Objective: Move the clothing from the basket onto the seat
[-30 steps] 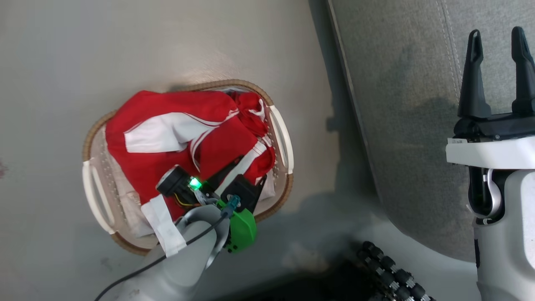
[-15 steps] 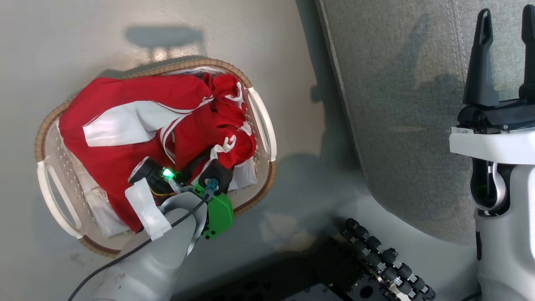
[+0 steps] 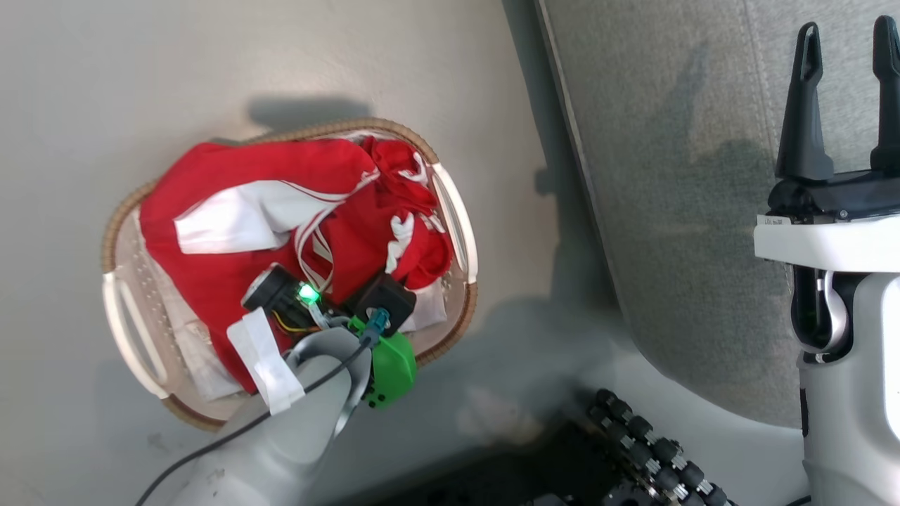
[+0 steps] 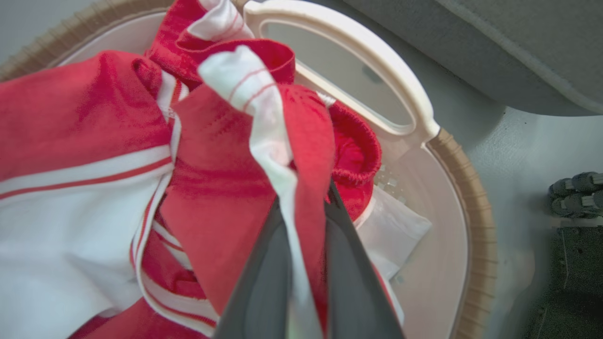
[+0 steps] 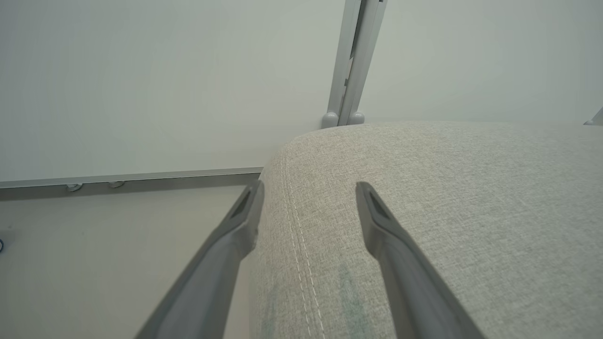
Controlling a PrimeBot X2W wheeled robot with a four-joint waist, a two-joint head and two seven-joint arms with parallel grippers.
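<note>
From the head view, the basket (image 3: 454,218) sits on the pale floor (image 3: 281,56), just left of the seat (image 3: 668,211) and apart from it. The clothing (image 3: 211,281) is heaped inside, red with white panels and stripes, and spills up to the woven rim on the far side. The left gripper (image 3: 380,295) reaches down into the near right part of the pile, its tips buried in the fabric. The right gripper (image 3: 847,31) hangs over the seat's stitched seam, well away from the basket, its two dark fingers spread with nothing between them.

In the left wrist view, the two fingers (image 4: 264,273) are drawn close together and clamp a raised fold of the clothing, a red strip with a white band that stands up between them. The rest of the red and white fabric lies to the left. A corner of the white cloth lining (image 4: 395,230) shows on the basket's bottom to the right, beside the white handle.

In the right wrist view, the spread fingers point along the seat's rounded corner, above the fabric and not touching it. A plain wall (image 5: 141,70) stands behind.
</note>
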